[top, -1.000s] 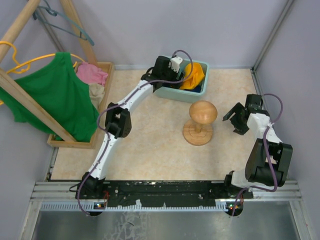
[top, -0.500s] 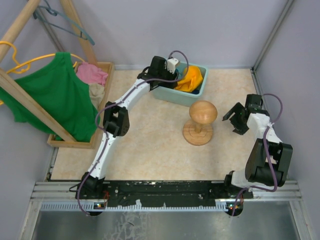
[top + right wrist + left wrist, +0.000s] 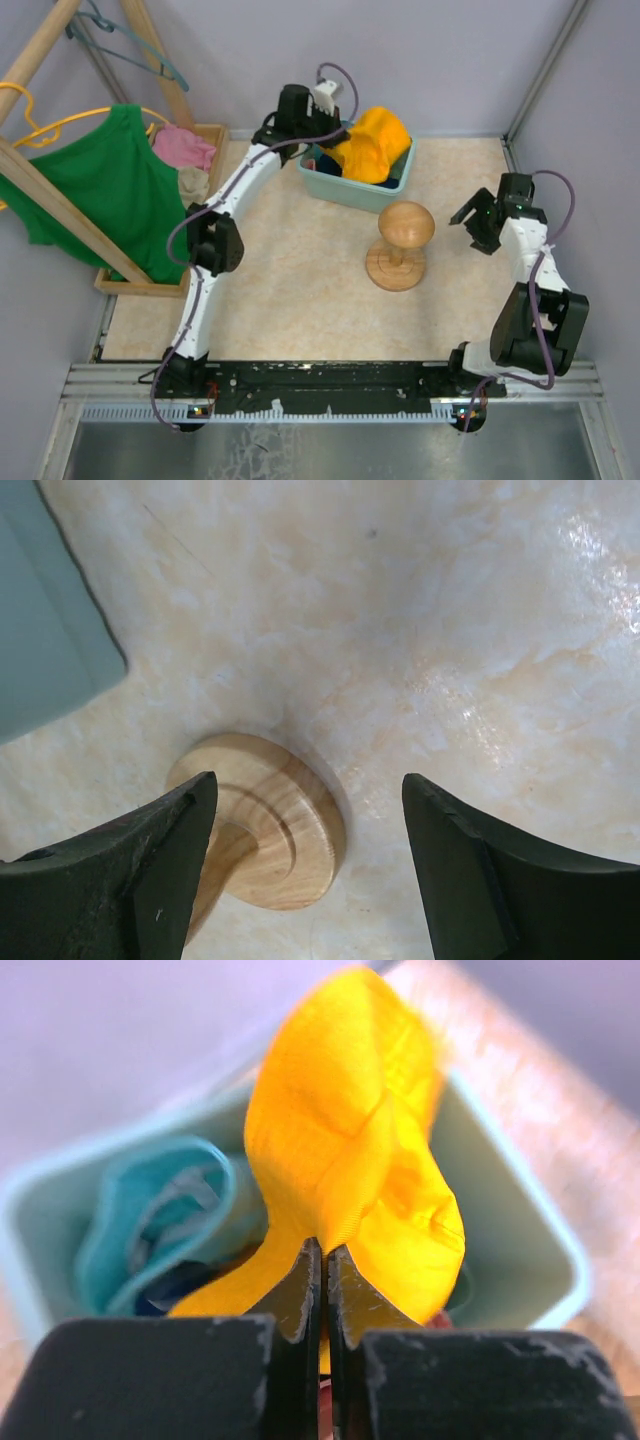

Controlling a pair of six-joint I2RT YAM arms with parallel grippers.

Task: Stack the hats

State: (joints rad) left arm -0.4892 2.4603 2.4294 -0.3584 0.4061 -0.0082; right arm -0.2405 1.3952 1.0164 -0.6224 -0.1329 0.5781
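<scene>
Orange-yellow hat (image 3: 372, 143) crumpled, pinched in left pincer (image 3: 323, 1255), raised higher over bin (image 3: 355, 192) than before; right pincer (image 3: 305, 815) spread.

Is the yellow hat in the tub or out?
Mostly out: the left gripper holds the orange-yellow hat pinched above the tub. Fully clear of it? Cannot tell.

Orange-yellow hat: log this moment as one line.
left gripper: shut on orange-yellow hat, hanging over teal bin | right gripper: open, empty, beside wooden stand | stand: bare

Navy hat (image 3: 175, 1282) mostly hidden under teal hat (image 3: 150, 1210), orange-yellow hat (image 3: 350, 1140); bin (image 3: 510, 1230) blurred.
</scene>
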